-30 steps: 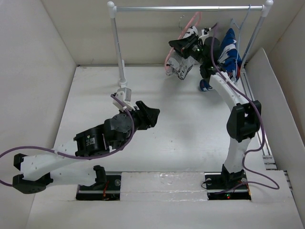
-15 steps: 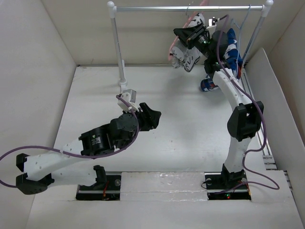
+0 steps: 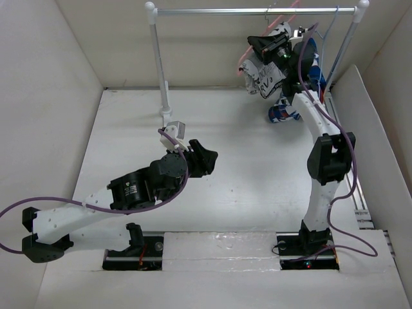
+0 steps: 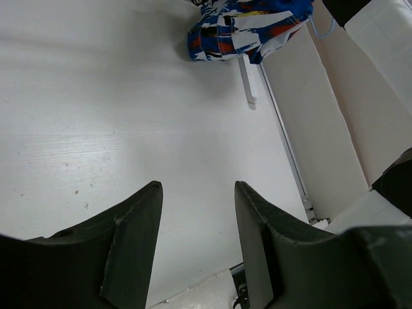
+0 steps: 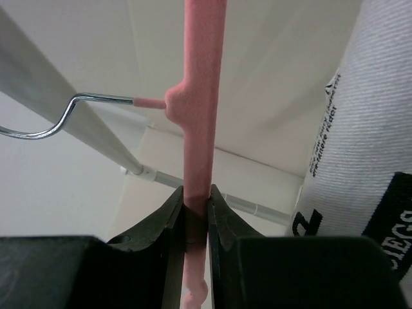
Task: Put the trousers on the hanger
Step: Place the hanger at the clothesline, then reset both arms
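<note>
trousers on pink hanger, right end effector clamping it near rail

pink hanger, white trousers with black newsprint, blue-white-red patterned garment

Viewed from above, the thin pink wire hanger is held by the right gripper at one o'clock, close under the white metal clothes rail, with the white newspaper-print fabric trousers draped below it and the blue, white and red patterned garment just right of them.
</note>
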